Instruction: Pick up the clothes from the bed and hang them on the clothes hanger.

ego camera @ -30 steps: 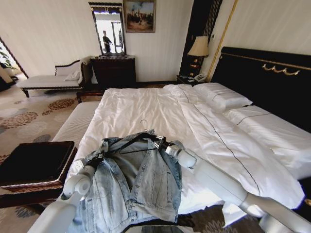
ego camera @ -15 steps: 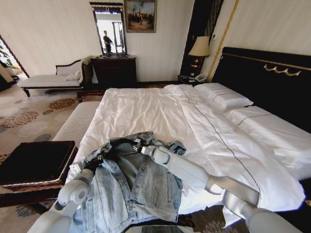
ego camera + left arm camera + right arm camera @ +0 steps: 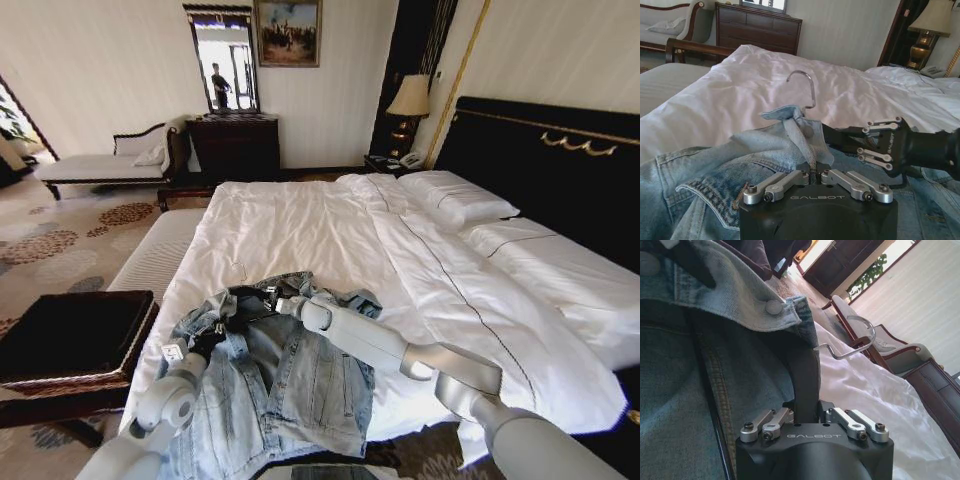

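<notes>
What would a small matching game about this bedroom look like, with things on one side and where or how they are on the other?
Things:
1. jacket
2. left tool
3. right tool
4. lamp

Descriptions:
A. shut on the black hanger
B. on the nightstand beside the headboard
C. lying on the foot of the bed
D. shut on denim near the collar

Pairs: 1-C, 2-D, 3-A, 4-B

Hotel-style bedroom, wide white bed (image 3: 300, 225), bedside lamp (image 3: 409, 97), chaise longue (image 3: 105, 163)
</notes>
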Controlling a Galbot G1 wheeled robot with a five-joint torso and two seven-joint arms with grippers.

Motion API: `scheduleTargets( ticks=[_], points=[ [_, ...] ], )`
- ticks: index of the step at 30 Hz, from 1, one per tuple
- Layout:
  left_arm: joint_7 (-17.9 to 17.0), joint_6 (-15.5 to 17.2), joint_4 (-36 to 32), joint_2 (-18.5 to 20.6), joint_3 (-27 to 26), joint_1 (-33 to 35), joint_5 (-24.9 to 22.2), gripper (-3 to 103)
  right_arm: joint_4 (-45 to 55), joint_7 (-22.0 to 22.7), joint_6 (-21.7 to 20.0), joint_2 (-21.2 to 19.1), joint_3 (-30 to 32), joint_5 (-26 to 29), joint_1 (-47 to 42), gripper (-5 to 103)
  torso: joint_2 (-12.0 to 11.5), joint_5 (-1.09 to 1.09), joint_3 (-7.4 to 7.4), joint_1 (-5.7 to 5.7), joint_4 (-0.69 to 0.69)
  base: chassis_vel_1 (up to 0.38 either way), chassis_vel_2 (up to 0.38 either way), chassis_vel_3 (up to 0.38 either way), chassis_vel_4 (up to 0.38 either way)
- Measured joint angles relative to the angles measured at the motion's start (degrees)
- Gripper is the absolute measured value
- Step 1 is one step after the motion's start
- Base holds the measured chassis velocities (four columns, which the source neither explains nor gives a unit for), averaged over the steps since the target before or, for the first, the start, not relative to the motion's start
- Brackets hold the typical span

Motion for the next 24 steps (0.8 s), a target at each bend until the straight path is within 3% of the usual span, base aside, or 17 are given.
scheduleTargets(
  ticks=[12,16,17,19,24],
  points=[
    [0.7,-0.4,1.9,-0.3,2.7,0.5,3.8,5,-2.0,-0.3,0.2,1.5,-1.0,0.3,1.2,22,0.0,0.0,0.0,0.0,0.01,0.0,0.0,0.0,0.0],
    [1.1,-1.3,2.8,-0.2,1.8,1.0,8.1,20,-4.5,-0.5,0.4,1.7,-1.0,-0.1,1.4,22,0.0,0.0,0.0,0.0,0.02,0.0,0.0,0.0,0.0],
    [1.2,-1.4,2.7,-0.1,1.4,1.2,8.2,26,-4.8,-0.5,0.6,1.8,-1.0,-0.1,1.5,22,0.0,0.0,0.0,0.0,0.01,0.0,0.0,0.0,0.0],
    [1.3,-1.4,2.4,-0.1,0.9,1.5,8.1,26,-5.3,-0.5,0.7,1.9,-1.0,-0.1,1.6,22,0.0,0.0,0.0,0.0,0.02,0.0,0.0,0.0,0.0],
    [2.2,-1.1,0.3,-0.1,-1.6,3.0,7.0,48,-6.3,-0.6,1.3,2.4,-0.7,-0.4,1.5,22,0.0,0.0,0.0,0.0,0.01,0.0,0.0,0.0,0.0]
  ],
)
